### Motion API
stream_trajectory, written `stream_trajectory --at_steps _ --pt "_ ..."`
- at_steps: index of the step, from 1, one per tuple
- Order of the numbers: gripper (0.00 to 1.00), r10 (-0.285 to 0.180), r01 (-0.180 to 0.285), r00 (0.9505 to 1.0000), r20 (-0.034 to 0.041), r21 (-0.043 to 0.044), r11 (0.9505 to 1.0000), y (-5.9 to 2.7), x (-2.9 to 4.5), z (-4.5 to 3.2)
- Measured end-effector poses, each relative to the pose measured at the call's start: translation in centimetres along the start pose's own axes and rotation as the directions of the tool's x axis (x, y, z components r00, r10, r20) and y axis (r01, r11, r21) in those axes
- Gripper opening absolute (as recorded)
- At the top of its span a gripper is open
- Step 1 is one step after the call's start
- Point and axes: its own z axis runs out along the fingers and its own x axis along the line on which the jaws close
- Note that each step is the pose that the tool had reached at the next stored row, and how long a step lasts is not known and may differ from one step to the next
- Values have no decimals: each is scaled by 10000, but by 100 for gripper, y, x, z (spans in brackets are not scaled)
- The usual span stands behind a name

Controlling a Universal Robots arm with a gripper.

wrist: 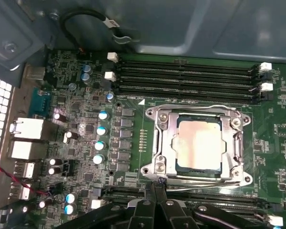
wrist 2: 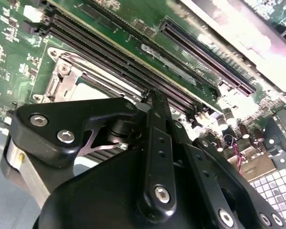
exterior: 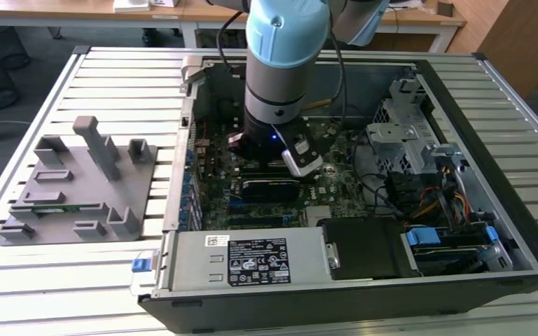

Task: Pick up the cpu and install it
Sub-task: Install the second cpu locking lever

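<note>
Chip [wrist: 199,145] sits flat in the socket frame [wrist: 198,142] on the green board [wrist: 133,124], silver top up, one chip only. In the first wrist view the claw [wrist: 157,183] is just beside the frame's edge, fingertips pressed together into one thin point, pinching nothing. So the chip lies just ahead of the fingertips, level with the board; it is square, no long axis. One arm [exterior: 286,63], reaching down into the open computer case [exterior: 493,140]. Four long memory slots [wrist: 186,76] lie beyond the socket, all looking empty, with more slots on the claw's side, partly hidden. In the exterior view, a grey holder block [exterior: 78,189] stands on the slatted table [exterior: 120,77] at the exterior view's left, well apart from the case.
</note>
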Motion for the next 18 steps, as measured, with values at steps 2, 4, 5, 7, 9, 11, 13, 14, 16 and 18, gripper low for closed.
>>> stream_trajectory --at_steps 2,4,5,7,9,11,13,14,16,18 --pt "11 0 0 10000 2 -29 10000 -23 12 0" --pt "11 -3 3 10000 4 -74 10000 -42 19 -3" --pt "11 -4 4 10000 6 -109 9999 -52 23 -5" --pt "11 -6 6 10000 12 -210 9998 -66 27 -6" --pt "11 -8 9 10000 17 -295 9996 -73 33 -4" --pt "11 -11 12 10000 20 -352 9994 -77 44 3" --pt "11 -13 14 10000 22 -400 9992 -79 61 15" --pt "11 -13 14 10000 25 -428 9991 -81 66 24" --pt "11 -15 16 10000 28 -497 9988 -83 78 36" --pt "11 -20 22 10000 31 -578 9983 -86 83 51"
